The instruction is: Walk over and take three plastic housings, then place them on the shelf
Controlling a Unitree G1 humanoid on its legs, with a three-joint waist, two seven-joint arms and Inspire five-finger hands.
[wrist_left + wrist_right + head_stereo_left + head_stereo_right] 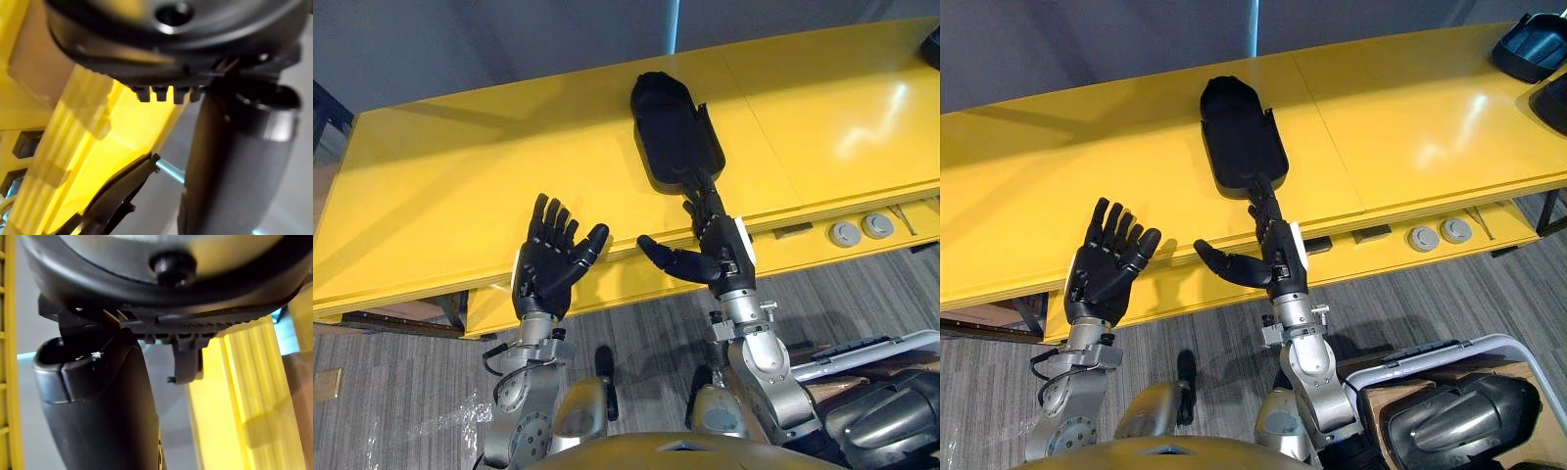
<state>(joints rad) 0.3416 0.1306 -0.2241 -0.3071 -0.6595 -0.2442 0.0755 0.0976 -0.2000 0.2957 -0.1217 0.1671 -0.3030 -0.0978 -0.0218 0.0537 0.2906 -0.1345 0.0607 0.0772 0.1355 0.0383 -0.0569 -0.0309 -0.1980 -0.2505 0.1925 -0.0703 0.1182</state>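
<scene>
right hand [717, 257]: straight fingers at near end of long black plastic housing [674, 132], likely to grasp | left hand [548, 262]: spread wide, empty, likely ready to assist over yellow table [450, 186] edge

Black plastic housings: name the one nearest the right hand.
The long black plastic housing at the yellow table's middle, directly ahead of the right hand; the other housings sit far off at its right end.

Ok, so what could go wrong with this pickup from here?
The fingers of the right hand reach only the near end of the long black housing, so a grip there might let it tip or slip. The left hand is open and off to the side, giving no support. Near the yellow table's front edge, a pull could drop it.
</scene>
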